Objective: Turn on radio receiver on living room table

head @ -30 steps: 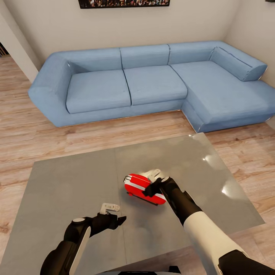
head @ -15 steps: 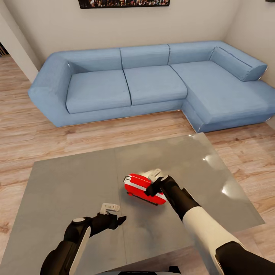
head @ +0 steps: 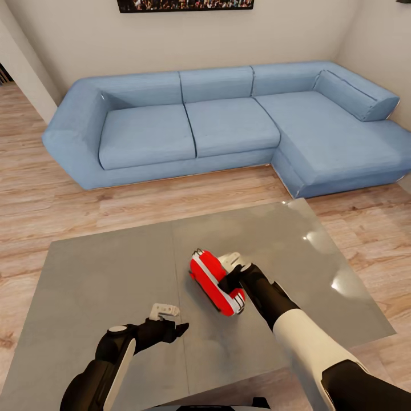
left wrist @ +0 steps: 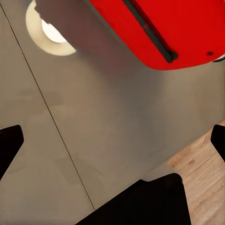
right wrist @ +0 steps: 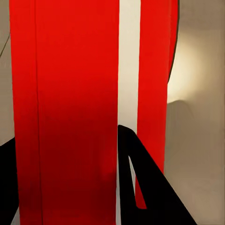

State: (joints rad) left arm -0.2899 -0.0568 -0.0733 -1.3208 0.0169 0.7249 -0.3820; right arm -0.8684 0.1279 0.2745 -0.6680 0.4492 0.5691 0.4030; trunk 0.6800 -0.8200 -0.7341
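While the left hand (head: 171,321) hovered low over the near part of the table (head: 103,274), its two fingers spread apart and gripping nothing, the work lay with the other arm. In the left wrist view the grey top and its seam ran beneath that hand, with the red underside of the radio (left wrist: 154,33) just beyond it.

The right hand (head: 234,274) was pressed against the radio (head: 216,283) near the middle of the table, just right of the seam. The radio stood tipped up on edge, its white trim stripe (right wrist: 127,65) running along the red body in the right wrist view, where one dark finger (right wrist: 140,178) lay across the casing. Whether the fingers were clamping the body or merely pushing on it could not be told.

The step in hand looked to be grasping the radio to lift it: contact was made, and no dial or button showed under the fingers. The next move probably called for steadying the tilted radio and lifting it off the table without shoving it toward the far edge.

Beyond the table were the wood floor and the blue sofa (head: 228,120).
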